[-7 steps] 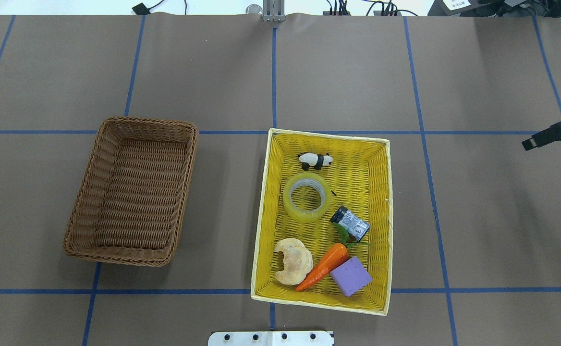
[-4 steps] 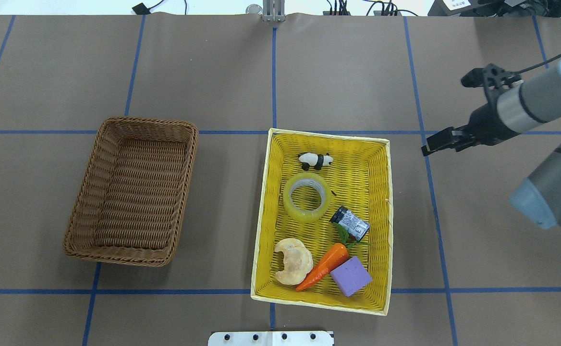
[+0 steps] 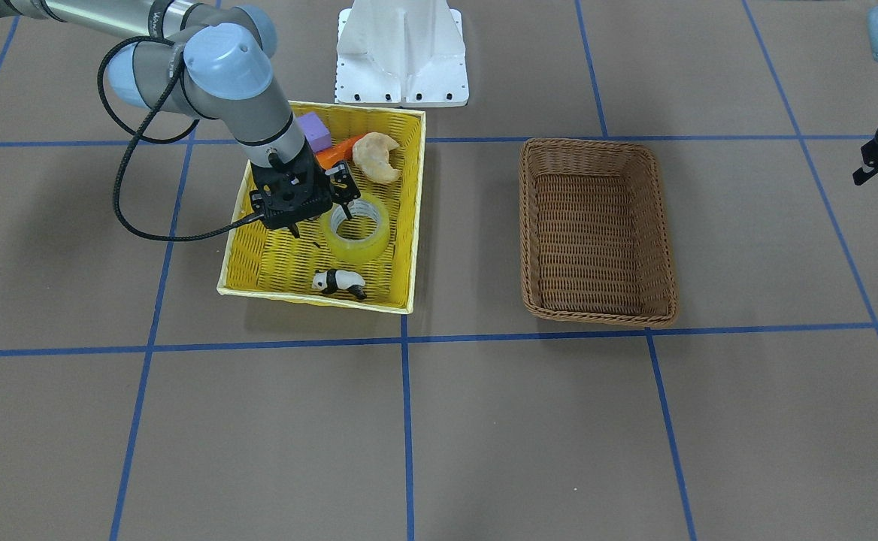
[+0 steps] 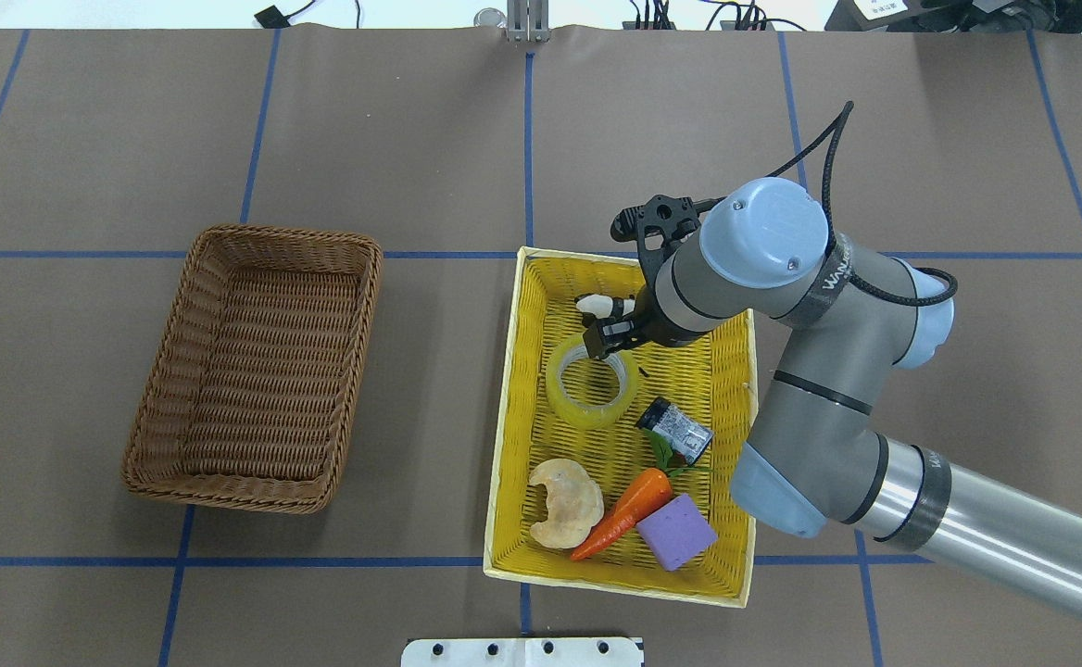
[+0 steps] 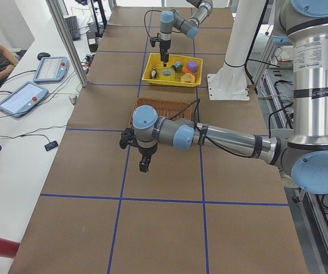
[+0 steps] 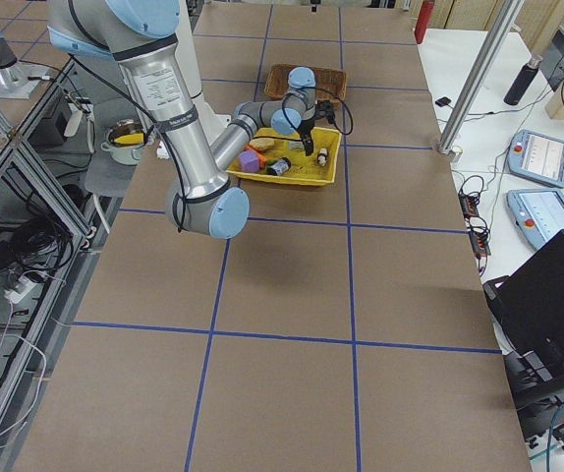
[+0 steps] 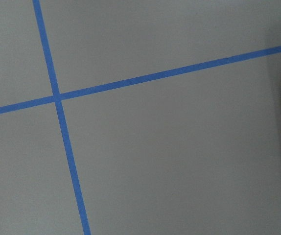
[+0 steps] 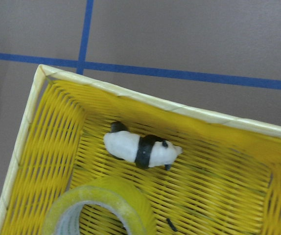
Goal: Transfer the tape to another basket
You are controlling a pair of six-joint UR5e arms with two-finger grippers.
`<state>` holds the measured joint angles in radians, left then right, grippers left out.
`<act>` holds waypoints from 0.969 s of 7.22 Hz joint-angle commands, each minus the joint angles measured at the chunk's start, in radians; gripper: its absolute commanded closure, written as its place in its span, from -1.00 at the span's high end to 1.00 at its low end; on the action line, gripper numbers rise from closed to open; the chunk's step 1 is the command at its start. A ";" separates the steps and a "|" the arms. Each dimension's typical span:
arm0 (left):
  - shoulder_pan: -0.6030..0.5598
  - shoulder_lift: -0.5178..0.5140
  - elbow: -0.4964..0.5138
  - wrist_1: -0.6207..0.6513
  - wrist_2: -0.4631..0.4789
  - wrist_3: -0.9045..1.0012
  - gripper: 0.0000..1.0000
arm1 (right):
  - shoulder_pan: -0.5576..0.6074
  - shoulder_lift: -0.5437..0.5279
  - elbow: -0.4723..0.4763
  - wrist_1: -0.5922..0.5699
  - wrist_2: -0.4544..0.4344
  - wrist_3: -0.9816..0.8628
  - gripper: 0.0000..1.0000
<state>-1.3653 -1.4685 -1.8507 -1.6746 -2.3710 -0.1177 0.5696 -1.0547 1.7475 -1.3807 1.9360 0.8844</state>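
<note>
The tape (image 4: 561,396), a yellowish translucent roll, lies flat in the yellow basket (image 4: 502,435), and shows in the front view (image 3: 367,244) and at the bottom of the right wrist view (image 8: 130,208). My right gripper (image 4: 599,339) hangs open and empty just above the roll's far rim, pointing down, apart from it; it also shows in the front view (image 3: 316,212). The brown wicker basket (image 4: 163,371) stands empty to the left, and also shows in the front view (image 3: 658,225). My left gripper (image 3: 871,169) is far off at the table's side; it hangs open and empty.
A toy panda (image 4: 597,304) lies next to the right gripper at the yellow basket's far end. A grey-labelled cylinder (image 4: 680,431), carrot (image 4: 624,514), purple block (image 4: 677,531) and bread piece (image 4: 564,505) share that basket.
My right arm has swept in from the table's right edge to above the yellow basket, and its gripper now hangs over the tape. The objects have not moved.
</note>
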 commanded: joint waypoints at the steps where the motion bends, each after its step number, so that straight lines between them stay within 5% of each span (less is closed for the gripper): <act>1: 0.000 0.002 -0.001 -0.014 -0.001 -0.003 0.97 | -0.008 0.004 -0.040 0.003 -0.005 -0.081 0.75; 3: 0.000 0.002 -0.001 -0.019 -0.001 -0.003 0.97 | -0.031 -0.001 -0.057 0.006 -0.002 -0.082 0.75; 4: 0.000 0.002 -0.001 -0.019 -0.001 -0.003 0.97 | -0.031 -0.002 -0.063 0.006 0.003 -0.081 0.41; 6: 0.000 0.004 -0.002 -0.019 -0.014 -0.003 0.97 | -0.033 0.002 -0.066 0.005 0.003 -0.078 -0.99; 7: 0.000 0.005 -0.002 -0.019 -0.019 -0.003 0.97 | -0.031 0.004 -0.066 0.008 0.004 -0.067 -1.00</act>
<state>-1.3652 -1.4649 -1.8528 -1.6934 -2.3825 -0.1212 0.5378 -1.0530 1.6822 -1.3748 1.9392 0.8086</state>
